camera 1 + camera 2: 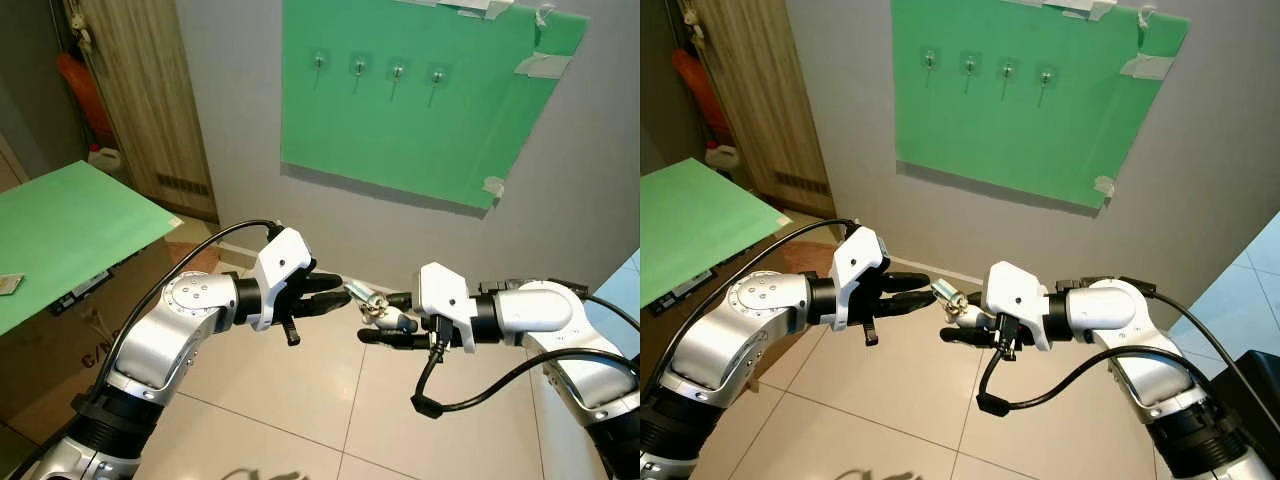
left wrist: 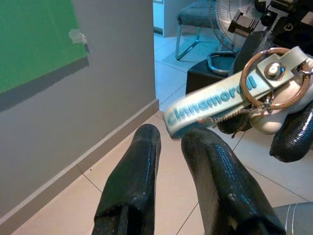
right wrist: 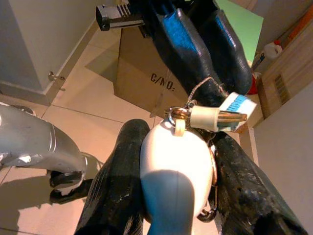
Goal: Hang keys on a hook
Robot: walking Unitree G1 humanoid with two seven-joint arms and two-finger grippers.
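Left eye view has both my arms raised in front of me over the tiled floor (image 1: 300,420), grippers meeting tip to tip below the green board (image 1: 420,100) taped to the grey wall. My right gripper (image 1: 385,318) is clenched on the keys (image 1: 378,310): in the right wrist view its two black fingers (image 3: 117,181) press either side of a white, rounded fob (image 3: 176,166), with a metal ring and a small white tag sitting just above it. A pale strap (image 2: 215,103) printed in blue letters runs from that ring toward my left gripper (image 1: 335,293). In the left wrist view the strap's free end lies just above the fingertips (image 2: 146,142), which stand slightly parted; I cannot tell for certain whether they touch the strap, though it does not look pinched between them, so I count that gripper as released. The copper-coloured key ring (image 2: 276,78) hangs at the strap's far end, against my right fingers.

Four hooks (image 1: 378,72) sit in a row near the top of the board, well above and apart from the keys. A green tabletop (image 1: 60,235) lies to my left, beside a wooden door (image 1: 150,100).
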